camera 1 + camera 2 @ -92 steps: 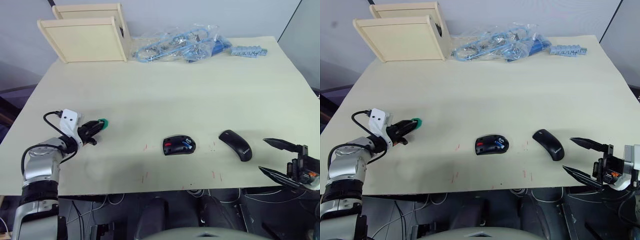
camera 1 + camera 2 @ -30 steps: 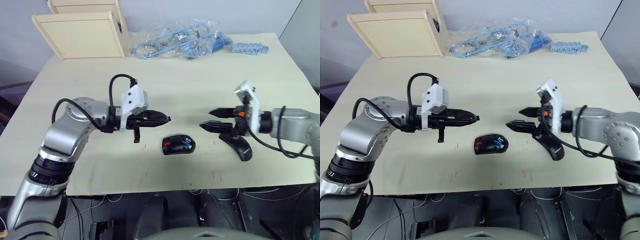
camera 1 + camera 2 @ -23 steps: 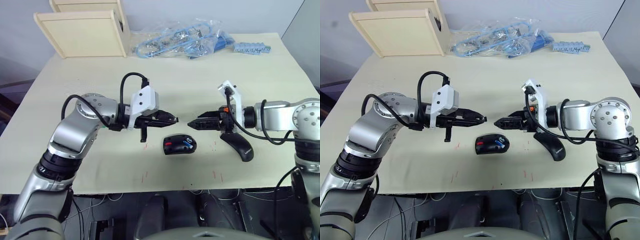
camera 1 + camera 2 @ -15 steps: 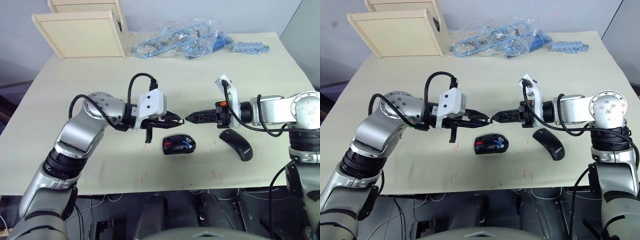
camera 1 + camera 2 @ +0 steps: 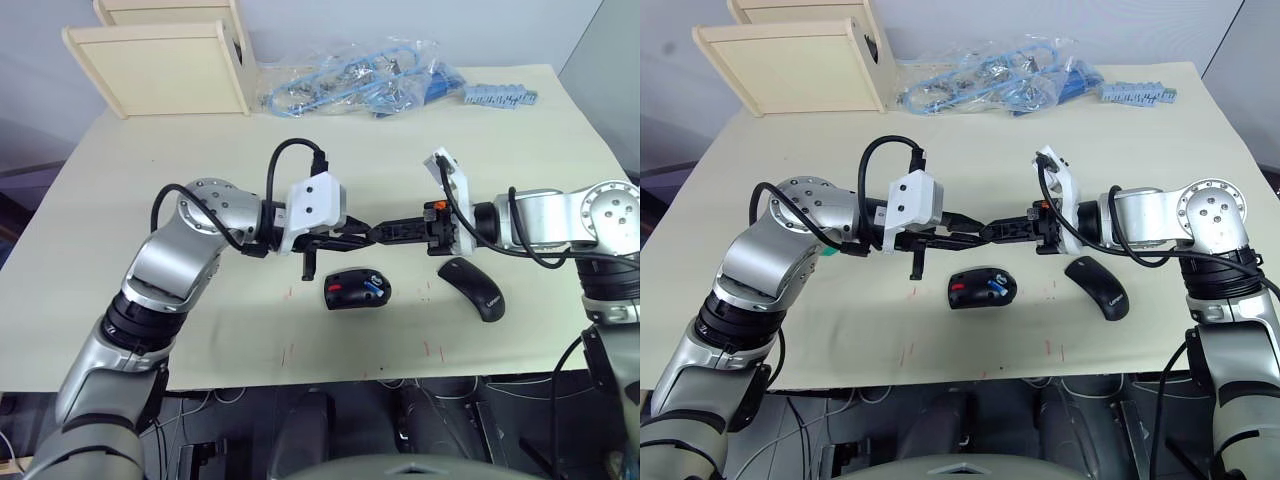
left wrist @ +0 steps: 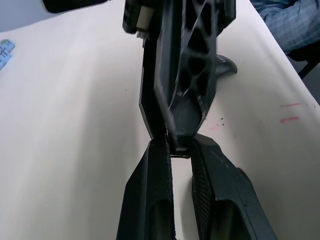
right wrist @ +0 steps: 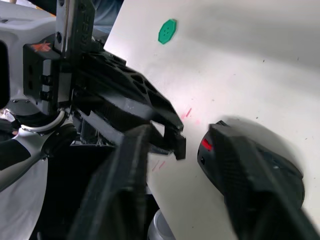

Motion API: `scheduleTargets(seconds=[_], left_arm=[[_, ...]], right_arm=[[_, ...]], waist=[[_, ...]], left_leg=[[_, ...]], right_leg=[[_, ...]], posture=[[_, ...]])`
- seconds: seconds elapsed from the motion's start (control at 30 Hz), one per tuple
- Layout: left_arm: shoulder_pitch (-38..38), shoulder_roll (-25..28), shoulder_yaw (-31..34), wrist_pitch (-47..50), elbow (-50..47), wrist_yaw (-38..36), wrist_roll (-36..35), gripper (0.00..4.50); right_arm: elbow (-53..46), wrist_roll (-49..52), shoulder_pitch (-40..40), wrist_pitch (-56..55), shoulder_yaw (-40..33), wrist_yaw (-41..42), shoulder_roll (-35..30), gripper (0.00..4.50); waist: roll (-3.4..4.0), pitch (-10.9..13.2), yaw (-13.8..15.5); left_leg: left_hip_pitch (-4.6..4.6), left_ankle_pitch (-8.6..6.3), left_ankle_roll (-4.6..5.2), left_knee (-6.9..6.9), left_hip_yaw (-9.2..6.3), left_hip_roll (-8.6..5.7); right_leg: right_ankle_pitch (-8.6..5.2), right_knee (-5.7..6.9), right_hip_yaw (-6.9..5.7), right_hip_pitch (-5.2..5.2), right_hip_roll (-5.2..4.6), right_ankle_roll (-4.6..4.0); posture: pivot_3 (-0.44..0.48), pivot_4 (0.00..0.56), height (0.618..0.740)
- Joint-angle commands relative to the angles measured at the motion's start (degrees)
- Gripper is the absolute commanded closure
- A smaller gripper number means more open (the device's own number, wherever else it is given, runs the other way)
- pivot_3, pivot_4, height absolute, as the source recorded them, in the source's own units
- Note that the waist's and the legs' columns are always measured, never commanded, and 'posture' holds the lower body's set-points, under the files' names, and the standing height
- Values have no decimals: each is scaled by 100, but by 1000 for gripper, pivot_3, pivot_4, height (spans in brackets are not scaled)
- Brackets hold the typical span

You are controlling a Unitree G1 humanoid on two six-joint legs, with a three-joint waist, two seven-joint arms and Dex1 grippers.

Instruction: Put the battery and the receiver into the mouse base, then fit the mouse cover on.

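Observation:
The mouse base [image 5: 357, 291] lies open on the table, with red parts and the blue battery [image 5: 376, 291] inside it. Just to its right lies the mouse cover [image 5: 473, 288], glossy black. Above the base my two grippers meet tip to tip. My left gripper [image 5: 362, 238] is shut on the receiver [image 7: 179, 146], a tiny dark block at its fingertips. Facing it, my right gripper [image 5: 383, 235] has one narrowed finger on each side of the receiver, and a gap still shows on one side.
A green disc [image 7: 166, 31] lies on the table behind my left arm. A wooden box stands at the back left. Bags of blue cables [image 5: 360, 85] and a strip of blue parts [image 5: 500, 97] lie along the far edge.
Both grippers have moved inward until their tips meet above the mouse base. The right gripper's fingers have narrowed from wide open around the left gripper's tip.

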Motion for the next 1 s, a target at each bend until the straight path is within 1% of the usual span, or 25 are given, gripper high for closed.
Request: scheduleTargets(seconds=[0.03, 0.8, 0.93, 0.97, 1.0], left_arm=[[-125, -10, 31, -55, -117, 18, 56, 4459], [-108, 12, 41, -65, -115, -3, 141, 4459], [-110, 0, 34, -56, -124, 7, 140, 4459], [-111, -2, 33, -56, -121, 8, 140, 4459], [-110, -4, 34, -55, -120, 8, 141, 4459]], right_arm=[[-90, 209, -111, -140, -23, 7, -96, 3028], [-165, 209, -28, -173, -21, 114, -158, 3028], [-164, 209, -23, -173, -16, 115, -147, 4264], [-165, 209, -25, -173, -14, 119, -147, 4398], [-166, 209, -25, -173, -13, 122, -148, 4398]], waist=[[0, 0, 2], [0, 0, 5], [0, 0, 6], [0, 0, 7], [0, 0, 7]], left_leg=[[0, 0, 0, 0, 0, 0], [-1, 0, 0, 0, 0, 1], [-1, 0, 0, 0, 1, 1], [-1, 0, 0, 0, -1, 1], [-1, 0, 0, 0, 0, 1]], right_leg=[[0, 0, 0, 0, 0, 0], [0, -1, 0, 0, 0, 0], [0, -1, 0, 0, 0, 0], [0, -1, 0, 0, 0, 0], [0, -1, 0, 0, -1, 0]], posture=[[0, 150, 740], [0, 150, 740], [0, 150, 740], [0, 150, 740], [0, 150, 740]])
